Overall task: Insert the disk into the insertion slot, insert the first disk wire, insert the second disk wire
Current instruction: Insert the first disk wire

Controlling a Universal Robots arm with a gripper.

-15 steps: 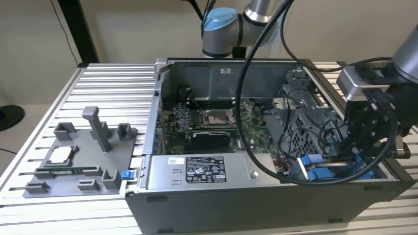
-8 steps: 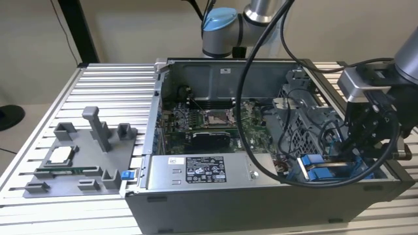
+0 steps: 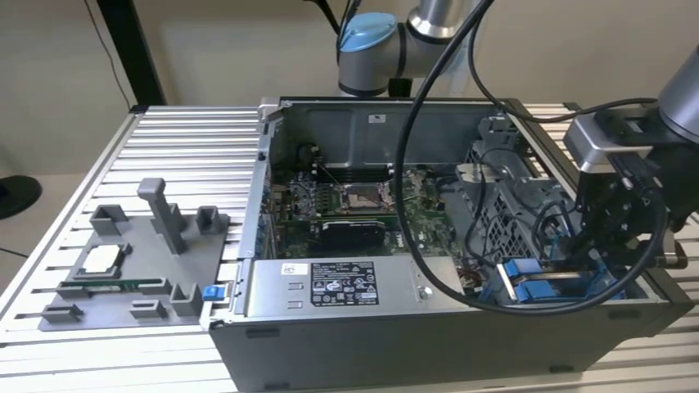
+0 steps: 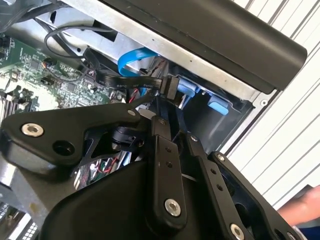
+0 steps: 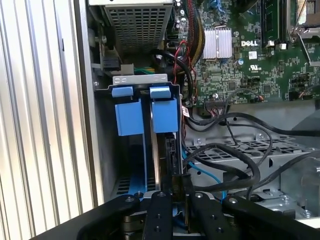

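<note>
Fingers [image 5: 159, 216] of the one gripper [image 5: 177, 192], pinched narrow on one black wire plug [image 4: 168, 87], sit just by the single disk [image 5: 165, 119] standing in the insertion slot [image 5: 140, 79] beneath two blue tabs [image 5: 160, 92], where a skewed push could jam the plug or snag the loose black cables [image 5: 235, 155] beside that slot.

Silver arm [image 3: 437, 16] tubes, pale blue joint cap [image 3: 366, 33], trailing black cables [image 3: 402, 155], black claw [image 4: 169, 107] links, silver screws [image 4: 172, 206]
</note>
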